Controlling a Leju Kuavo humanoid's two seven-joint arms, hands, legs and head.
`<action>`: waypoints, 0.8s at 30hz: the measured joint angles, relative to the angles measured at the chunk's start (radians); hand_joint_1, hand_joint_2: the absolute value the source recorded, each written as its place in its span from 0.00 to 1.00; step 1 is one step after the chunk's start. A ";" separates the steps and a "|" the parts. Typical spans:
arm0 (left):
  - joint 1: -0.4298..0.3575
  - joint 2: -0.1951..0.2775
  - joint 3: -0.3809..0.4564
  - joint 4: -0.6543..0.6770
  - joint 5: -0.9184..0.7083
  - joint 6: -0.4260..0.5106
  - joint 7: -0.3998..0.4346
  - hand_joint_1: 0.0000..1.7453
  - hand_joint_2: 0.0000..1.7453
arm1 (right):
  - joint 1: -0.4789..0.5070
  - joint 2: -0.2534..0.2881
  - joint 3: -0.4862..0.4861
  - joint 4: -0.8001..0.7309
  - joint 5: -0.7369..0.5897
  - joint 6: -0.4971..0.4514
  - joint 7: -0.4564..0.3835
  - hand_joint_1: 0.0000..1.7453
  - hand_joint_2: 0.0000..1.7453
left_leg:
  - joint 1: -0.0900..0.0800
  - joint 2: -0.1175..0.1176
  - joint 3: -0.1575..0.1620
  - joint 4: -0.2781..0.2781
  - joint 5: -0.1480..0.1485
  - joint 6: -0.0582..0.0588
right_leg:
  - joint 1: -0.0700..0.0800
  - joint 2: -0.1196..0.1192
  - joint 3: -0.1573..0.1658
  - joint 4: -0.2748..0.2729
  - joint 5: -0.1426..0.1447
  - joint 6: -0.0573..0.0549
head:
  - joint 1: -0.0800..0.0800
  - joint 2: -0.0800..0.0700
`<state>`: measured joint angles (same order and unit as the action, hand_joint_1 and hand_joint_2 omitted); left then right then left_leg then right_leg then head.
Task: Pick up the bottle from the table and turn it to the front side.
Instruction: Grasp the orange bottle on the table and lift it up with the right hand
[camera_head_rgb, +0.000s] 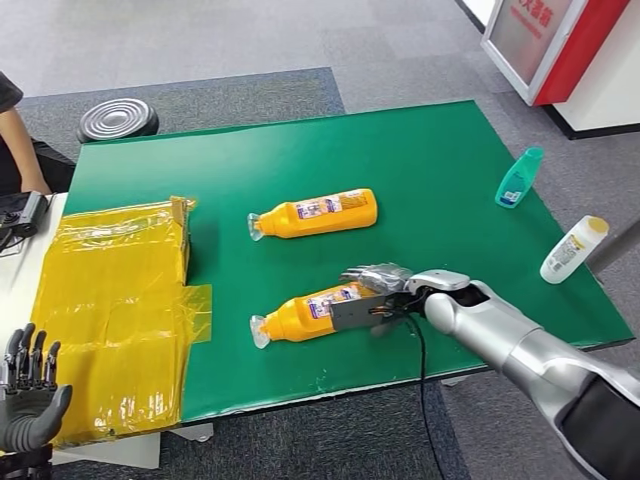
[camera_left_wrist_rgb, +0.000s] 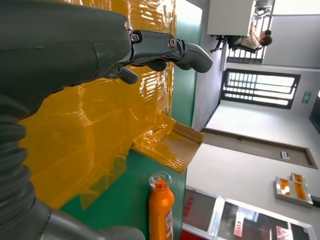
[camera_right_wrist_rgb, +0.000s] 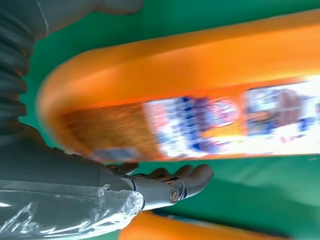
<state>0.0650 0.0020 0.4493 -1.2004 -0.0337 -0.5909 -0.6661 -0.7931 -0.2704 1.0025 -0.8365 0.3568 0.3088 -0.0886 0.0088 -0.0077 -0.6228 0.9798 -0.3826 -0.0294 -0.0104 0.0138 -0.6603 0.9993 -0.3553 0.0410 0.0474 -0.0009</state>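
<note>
right hand (camera_head_rgb: 373, 290) over near orange bottle (camera_head_rgb: 302, 316), grasp unclear | left hand (camera_head_rgb: 26, 395) holds nothing, fingers apart | second orange bottle (camera_head_rgb: 317, 213) behind | yellow sheet (camera_head_rgb: 113, 300) on desk (camera_head_rgb: 423, 160) left

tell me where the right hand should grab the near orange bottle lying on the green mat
Best around the wide labelled body at the base end of the near orange bottle, not the narrow neck with its clear cap, which points toward the yellow plastic sheet. It lies flat on its side on the green mat, so coming from above and the robot's right suits it, where the right hand is already at that end.
</note>
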 joint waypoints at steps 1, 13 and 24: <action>-0.003 0.000 -0.002 0.002 0.000 0.002 0.000 0.00 1.00 | 0.008 0.018 0.000 0.019 -0.001 -0.021 0.001 0.00 1.00 | 0.000 0.000 0.000 0.000 0.000 0.000 | 0.000 0.000 0.000 0.000 0.000 0.000 | 0.000 0.000; -0.034 0.000 -0.031 0.025 0.003 0.030 0.000 0.00 1.00 | 0.022 0.163 -0.030 0.189 0.045 -0.172 0.003 1.00 1.00 | 0.000 0.000 0.002 0.000 0.001 -0.001 | 0.000 0.000 0.001 0.000 0.001 -0.001 | 0.000 0.000; -0.009 -0.003 -0.019 0.024 0.023 0.016 0.000 0.00 1.00 | 0.063 0.163 -0.081 0.163 0.081 -0.242 -0.017 1.00 1.00 | 0.000 0.000 0.001 0.000 0.001 -0.001 | 0.000 0.000 0.001 0.000 0.001 -0.001 | 0.000 0.000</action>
<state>0.0559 -0.0010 0.4303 -1.1760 -0.0108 -0.5752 -0.6660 -0.7296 -0.1078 0.9215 -0.6739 0.4380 0.0665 -0.1057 0.0089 -0.0077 -0.6215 0.9799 -0.3820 -0.0300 -0.0103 0.0138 -0.6592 0.9992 -0.3546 0.0402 0.0473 -0.0008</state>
